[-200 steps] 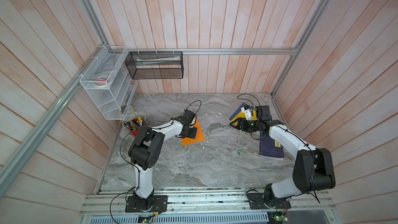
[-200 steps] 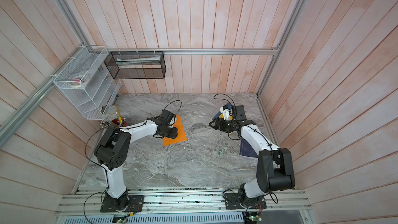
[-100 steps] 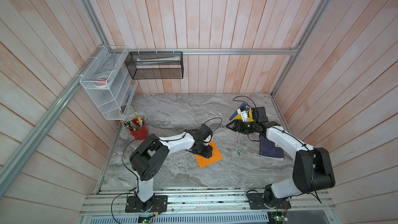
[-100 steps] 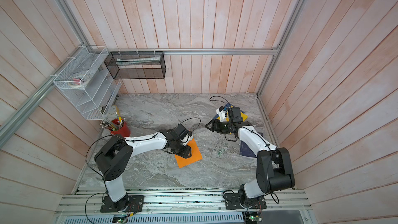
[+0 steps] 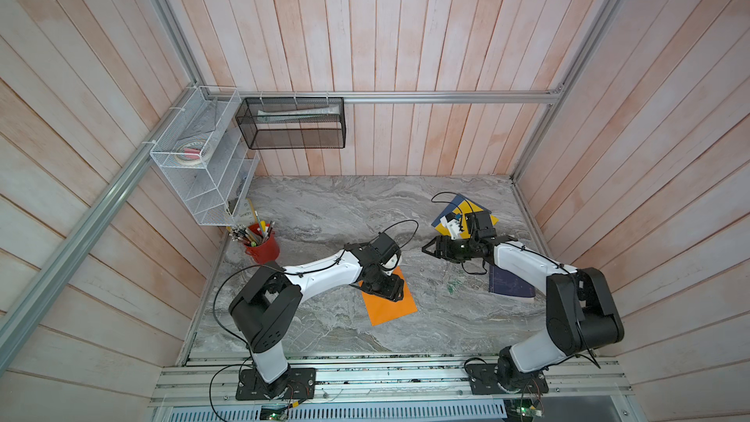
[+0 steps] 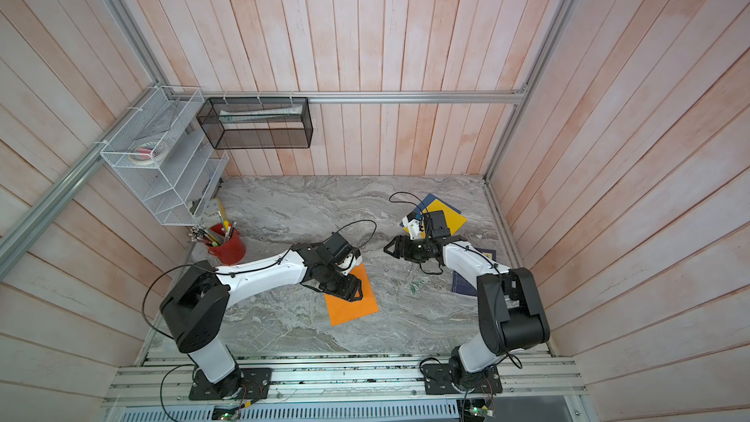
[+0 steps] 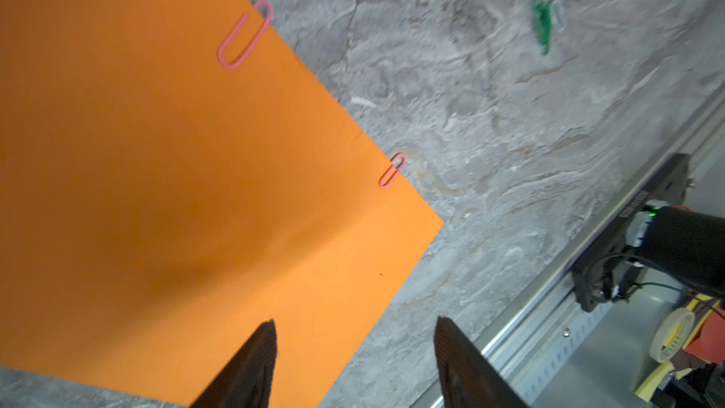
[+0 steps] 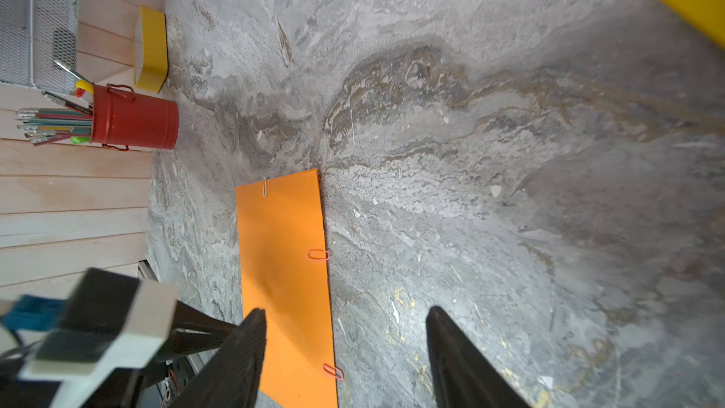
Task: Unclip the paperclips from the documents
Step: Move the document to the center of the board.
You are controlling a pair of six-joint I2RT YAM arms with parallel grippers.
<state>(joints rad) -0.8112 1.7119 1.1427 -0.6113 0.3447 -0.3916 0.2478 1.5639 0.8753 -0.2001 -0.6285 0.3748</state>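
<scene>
Below me the orange sheet is smooth, matt paper. Its pink clips are coated wire; the table, dull veined stone.

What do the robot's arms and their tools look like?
The left arm and right arm have white shells and chunky black joints. Thin black cables loop along them. The left tool and right tool each end in two dark, tapering fingers.

Nothing can be read with certainty: pale lettering on the black base plate by the rail is too blurred to make out
</scene>
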